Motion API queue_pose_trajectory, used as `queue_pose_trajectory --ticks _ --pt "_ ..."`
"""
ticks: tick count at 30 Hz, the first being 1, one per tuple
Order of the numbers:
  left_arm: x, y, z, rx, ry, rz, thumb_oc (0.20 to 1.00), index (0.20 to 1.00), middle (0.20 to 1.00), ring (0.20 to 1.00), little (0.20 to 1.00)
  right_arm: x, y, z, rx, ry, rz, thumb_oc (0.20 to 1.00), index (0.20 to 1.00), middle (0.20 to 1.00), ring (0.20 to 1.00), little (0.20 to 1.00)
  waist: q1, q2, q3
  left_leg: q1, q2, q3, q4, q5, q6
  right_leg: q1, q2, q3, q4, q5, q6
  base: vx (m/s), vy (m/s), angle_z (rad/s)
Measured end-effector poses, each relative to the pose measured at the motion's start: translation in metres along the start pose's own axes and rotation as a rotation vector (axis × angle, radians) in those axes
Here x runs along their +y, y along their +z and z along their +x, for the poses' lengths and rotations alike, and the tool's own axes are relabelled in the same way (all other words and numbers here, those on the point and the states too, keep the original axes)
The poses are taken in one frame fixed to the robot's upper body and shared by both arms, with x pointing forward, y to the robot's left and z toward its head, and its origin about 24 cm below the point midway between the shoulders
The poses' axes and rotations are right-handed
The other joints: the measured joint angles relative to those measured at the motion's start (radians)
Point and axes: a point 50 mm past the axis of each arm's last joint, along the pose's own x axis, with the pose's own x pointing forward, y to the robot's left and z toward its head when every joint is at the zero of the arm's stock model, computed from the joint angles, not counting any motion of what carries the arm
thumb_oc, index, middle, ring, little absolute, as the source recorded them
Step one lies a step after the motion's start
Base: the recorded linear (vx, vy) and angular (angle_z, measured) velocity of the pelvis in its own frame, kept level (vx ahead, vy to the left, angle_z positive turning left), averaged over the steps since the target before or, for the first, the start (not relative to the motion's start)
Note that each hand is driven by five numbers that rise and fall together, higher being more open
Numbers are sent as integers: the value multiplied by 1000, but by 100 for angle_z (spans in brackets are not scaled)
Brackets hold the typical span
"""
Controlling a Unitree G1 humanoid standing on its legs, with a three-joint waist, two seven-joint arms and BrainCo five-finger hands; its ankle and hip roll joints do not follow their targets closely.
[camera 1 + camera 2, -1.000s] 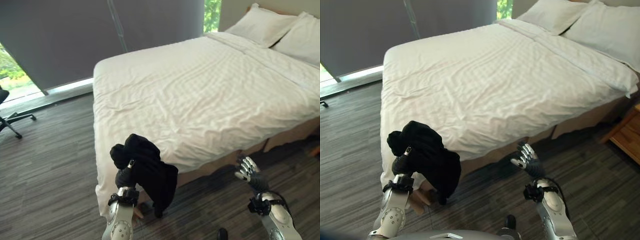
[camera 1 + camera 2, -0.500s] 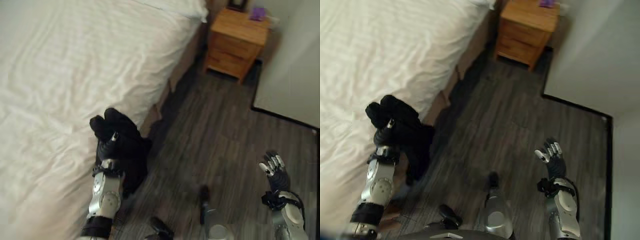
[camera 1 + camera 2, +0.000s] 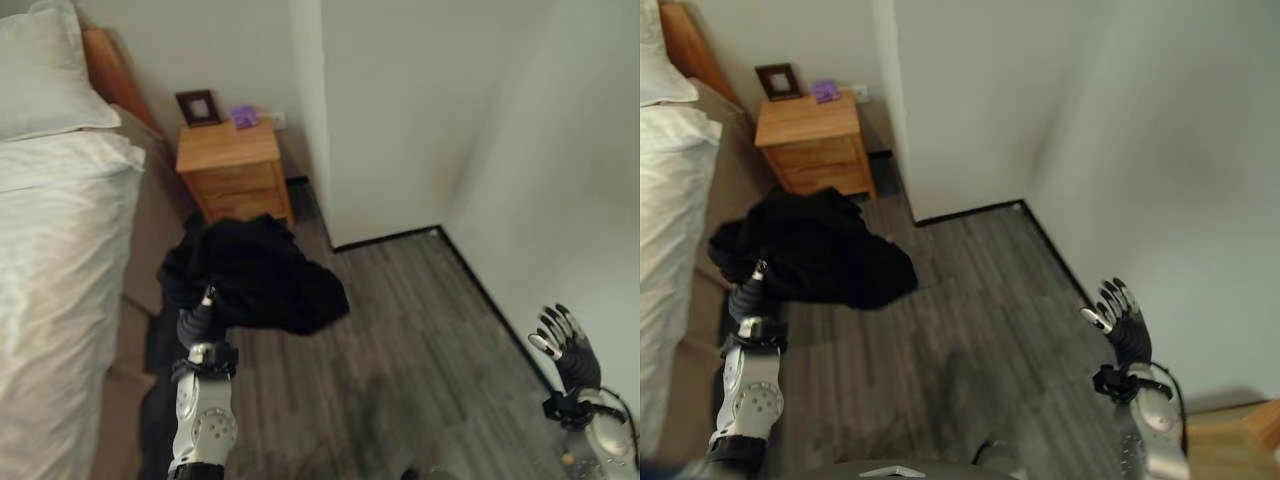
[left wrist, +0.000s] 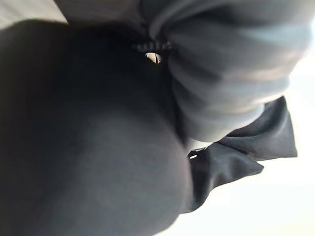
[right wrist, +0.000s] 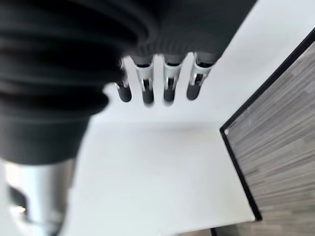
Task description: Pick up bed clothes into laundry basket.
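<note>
My left hand (image 3: 198, 325) at seven o'clock grips the black garment (image 3: 262, 275), fingers curled into it; my right hand (image 3: 566, 350) at four o'clock hangs open, fingers straight, beside the wall (image 3: 560, 160).

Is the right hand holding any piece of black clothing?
No, the right hand is open and empty, while the black garment hangs from the left hand.

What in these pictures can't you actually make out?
- Left hand: its fingers are buried in the black garment in both eye views and the left wrist view.
- Picture frame on the nightstand: contents too small.
- Bed: cut off by the left edge.
</note>
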Motion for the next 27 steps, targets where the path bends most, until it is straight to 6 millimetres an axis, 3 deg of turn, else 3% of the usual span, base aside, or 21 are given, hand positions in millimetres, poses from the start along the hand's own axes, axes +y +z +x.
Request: queue_pose_trajectory --ticks 1,2,3,4,5,6,7,8,11,13,14,15,18,20,21,22,23,24,25,27 --pt "5 -3 -6 21 15 9 200 200 200 200 200 9 3 6 -20 36 1 1000 1000 1000 1000 1000 18 -11 3 -6 -5 -91 48 11 -30 13 1 42 -23 5 -10 -53 35 -139" --pt "6 -7 -10 39 22 11 200 200 200 200 200 17 10 14 -47 71 -2 1000 1000 1000 1000 1000 46 -16 9 -15 -75 -246 43 -66 -124 13 -6 112 -45 11 -18 -46 77 -148" --pt "8 -8 -13 45 27 14 200 200 200 200 200 25 15 21 -72 100 -4 1000 1000 1000 1000 1000 69 -26 24 -16 -183 -417 -3 -140 -186 14 -13 198 -90 25 -21 -1 88 -157" --pt "9 -8 -14 46 32 12 200 200 200 200 200 30 19 24 -87 125 -3 1000 1000 1000 1000 1000 98 -14 29 -15 -264 -546 -53 -185 -203 13 -13 251 -114 43 -17 23 102 -148" --pt "9 -8 -14 36 38 4 200 200 200 200 200 35 18 25 -85 147 -1 1000 1000 1000 1000 1000 110 -2 34 -8 -345 -665 -115 -226 -171 11 -15 316 -132 54 -9 92 109 -142" --pt "3 -4 -7 0 28 -17 200 200 200 200 200 33 15 22 -70 153 -8 1000 1000 1000 1000 1000 120 27 47 0 -396 -694 -218 -215 -140 25 -1 345 -117 59 -6 90 129 -119" --pt "0 -2 -6 -19 17 -22 200 200 200 200 200 28 12 19 -56 143 -16 1000 1000 1000 1000 1000 121 40 52 8 -400 -686 -263 -172 -96 26 13 356 -101 55 -1 67 137 -86" --pt "-3 3 -2 -42 2 -18 200 200 200 200 200 27 8 16 -41 139 -11 1000 1000 1000 1000 1000 104 40 53 35 -405 -668 -255 -191 -87 28 12 366 -101 52 6 23 156 -61" --pt "-5 18 6 -115 -3 -26 200 200 200 200 200 24 4 11 -29 121 -3 1000 1000 1000 1000 1000 91 1 73 59 -438 -726 -273 -220 -71 2 -4 441 -116 71 50 -66 244 -73" --pt "-24 17 19 -129 -61 -52 200 200 200 200 200 8 6 6 -33 65 -14 1000 1000 1000 1000 1000 39 38 97 58 -464 -714 -292 -280 -34 -22 -35 464 -117 97 92 -158 466 -41" --pt "-29 16 20 -127 -82 -54 200 200 200 200 200 5 7 5 -31 58 -18 1000 1000 1000 1000 1000 29 49 98 64 -467 -713 -314 -284 -29 -27 -43 462 -121 102 103 -228 515 -38" --pt "-45 16 27 -140 -145 -66 200 200 200 200 200 4 11 7 -54 47 -11 1000 1000 1000 1000 1000 23 66 111 65 -507 -677 -364 -296 -3 -83 -65 519 -128 143 136 -200 401 -62" --pt "-47 15 28 -128 -165 -45 200 200 200 200 200 5 6 3 -42 24 12 1000 1000 1000 1000 1000 -16 30 129 59 -575 -623 -391 -285 29 -127 -117 548 -166 197 170 -156 245 -60" --pt "-49 17 31 -124 -178 -27 200 200 200 200 200 11 3 3 -42 26 40 1000 1000 1000 1000 1000 -21 10 144 31 -605 -591 -373 -286 48 -163 -128 559 -167 269 173 -181 216 -56" --pt "-49 18 32 -129 -177 -26 200 200 200 200 200 15 1 3 -36 34 49 1000 1000 1000 1000 1000 -17 3 151 4 -606 -561 -347 -295 64 -204 -119 547 -178 340 156 -122 203 -104" --pt "-49 20 33 -134 -171 -26 200 200 200 200 200 21 2 7 -41 61 49 1000 1000 1000 1000 1000 -14 12 161 -11 -581 -516 -342 -306 95 -205 -103 529 -251 447 171 -107 181 -93" --pt "-52 15 35 -114 -174 -35 200 200 200 200 200 21 1 6 -36 61 49 1000 1000 1000 1000 1000 -30 28 170 -10 -563 -501 -348 -296 114 -200 -96 463 -185 370 165 -104 150 -66" --pt "-54 12 34 -106 -176 -50 200 200 200 200 200 19 -2 3 -15 59 45 1000 1000 1000 1000 1000 -27 47 174 -4 -536 -484 -349 -291 114 -218 -80 396 -13 221 110 -61 80 -54" --pt "-55 13 32 -108 -183 -50 200 200 200 200 200 19 -2 2 -11 63 41 1000 1000 1000 1000 1000 -14 50 178 14 -520 -460 -355 -289 112 -224 -58 378 107 124 95 -23 34 -72" --pt "-55 15 32 -114 -187 -48 200 200 200 200 200 17 5 1 -34 72 25 1000 1000 1000 1000 1000 -2 39 174 27 -514 -444 -360 -297 95 -178 -41 390 134 34 104 -15 -20 -48"
